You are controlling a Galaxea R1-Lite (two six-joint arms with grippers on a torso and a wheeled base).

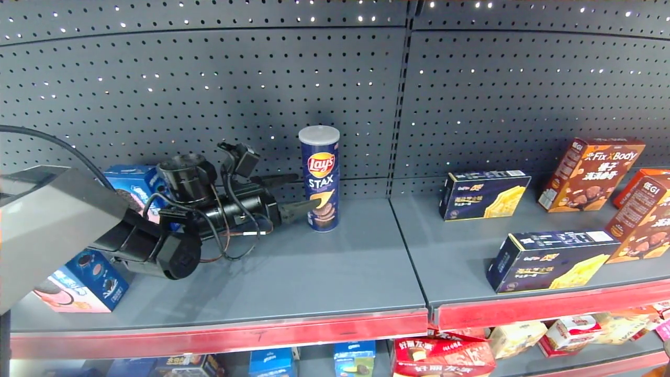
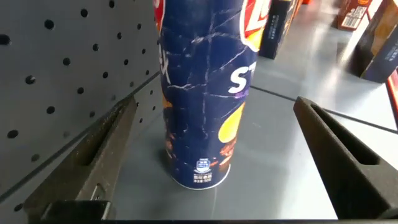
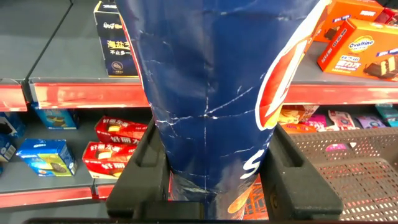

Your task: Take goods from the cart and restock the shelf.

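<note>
Item: chip can (image 1: 319, 178), upright on the shelf (image 1: 314, 283), close to the pegboard back panel (image 1: 209, 78). Left gripper (image 1: 302, 190): my fingers are spread wide, one on each side of the can's lower half, gripping nothing; whether a tip touches it I cannot tell. Right gripper (image 3: 214, 134): clamped around a second can (image 3: 211, 81), held in front of the shelves with the cart (image 3: 354, 168) below. Step in hand, as I judge it: grasping the first can. Method: move my left fingers straight forward along their own line, level, with no sideways sweep, then close them on the can, since a tall narrow can tips easily.
</note>
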